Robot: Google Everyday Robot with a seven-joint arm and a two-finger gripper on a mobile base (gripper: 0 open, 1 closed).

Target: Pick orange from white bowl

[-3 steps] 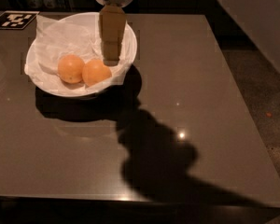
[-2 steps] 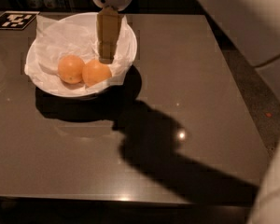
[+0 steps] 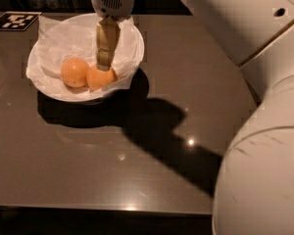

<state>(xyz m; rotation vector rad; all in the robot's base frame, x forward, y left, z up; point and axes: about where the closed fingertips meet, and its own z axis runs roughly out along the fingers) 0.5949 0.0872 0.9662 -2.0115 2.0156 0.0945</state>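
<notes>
The arm (image 3: 264,170) fills the lower right of the frame and bends up and over toward the top. That way the tool meets the bowl from above, not across its rim. Left of the arm, the dark tabletop (image 3: 112,180) lies bare, crossed by the arm's shadow (image 3: 157,126). Its front edge runs along the bottom of the frame, well apart from the bowl.

The bowl (image 3: 63,93) sits upper left, close to the table's far edge. In its lower half, on crumpled paper (image 3: 59,38), the orange (image 3: 100,78) lies touching a rounder second orange (image 3: 74,72) on its left. It is also close to the bowl's right wall. The gripper (image 3: 104,65) stands upright with its tip still above the orange; whether it is open or closed I cannot tell.

Straight up looks like the free path, since the neighbour and the wall crowd any sideways move. A marker (image 3: 14,20) lies at the far upper-left corner.
</notes>
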